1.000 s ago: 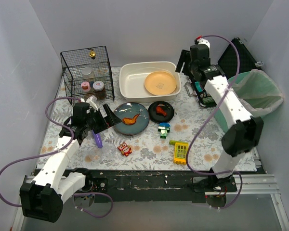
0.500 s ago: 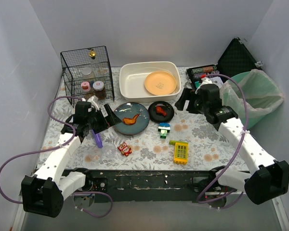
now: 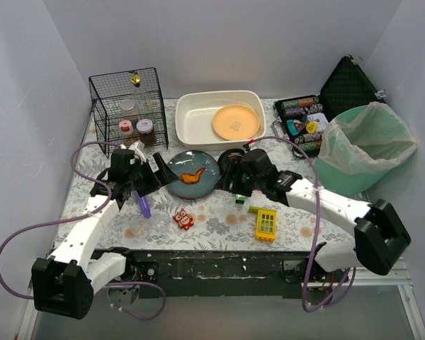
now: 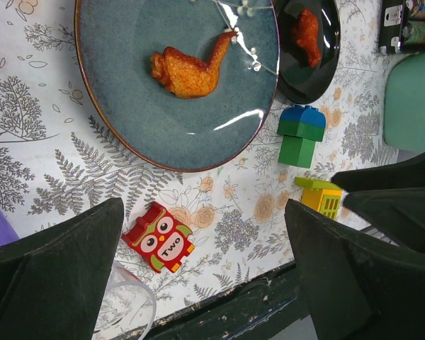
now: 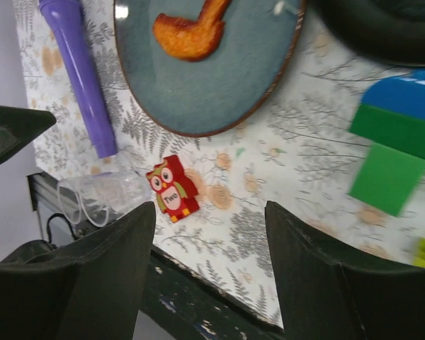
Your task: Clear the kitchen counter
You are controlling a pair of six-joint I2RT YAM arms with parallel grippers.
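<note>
The kitchen counter (image 3: pixel 219 225) has a white fern-print top. On it lie a blue-grey plate (image 3: pixel 193 175) with a fried chicken piece (image 4: pixel 191 67), a black plate (image 4: pixel 308 42), a red owl block (image 3: pixel 183 219), a green and blue block (image 3: pixel 241 193), a yellow block (image 3: pixel 266 224), a purple tube (image 3: pixel 144 205) and a clear cup (image 3: pixel 156 225). My left gripper (image 3: pixel 150 177) hangs open at the blue-grey plate's left rim, holding nothing. My right gripper (image 3: pixel 232 177) is open and empty, low over the black plate, which it partly hides.
A white basin (image 3: pixel 188 120) holding an orange plate stands at the back middle. A wire basket (image 3: pixel 127 106) with jars is at the back left. At the back right are an open black case (image 3: pixel 304 117) of chips and a green bin bag (image 3: pixel 368 142).
My right arm swung from the back right corner down to the black plate in the middle. Its jaws narrowed a little. The left arm barely moved.
</note>
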